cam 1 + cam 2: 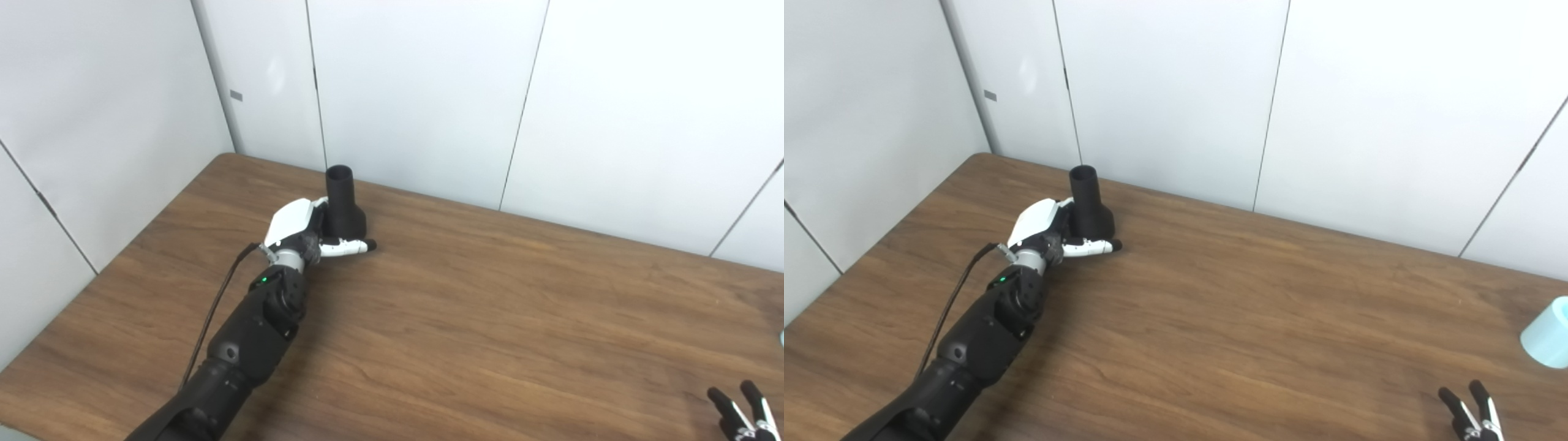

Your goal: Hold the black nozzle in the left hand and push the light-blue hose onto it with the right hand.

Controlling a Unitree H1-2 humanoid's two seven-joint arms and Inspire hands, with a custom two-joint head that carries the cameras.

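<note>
The black nozzle (343, 205) stands upright on the wooden table (490, 318), near the far left corner, narrow end up. My left hand (300, 229) is beside its wide base on the left. The thumb (349, 247) lies stretched out in front of the base; the fingers behind are hidden. The hand cups the base without a closed grip. The light-blue hose (1546, 334) lies at the table's right edge, cut off by the frame. Only the fingertips of my right hand (1473, 410) show at the bottom right, spread apart and empty, short of the hose.
White wall panels (429, 92) stand close behind the table and along its left side. A thin black cable (217, 306) runs along my left forearm.
</note>
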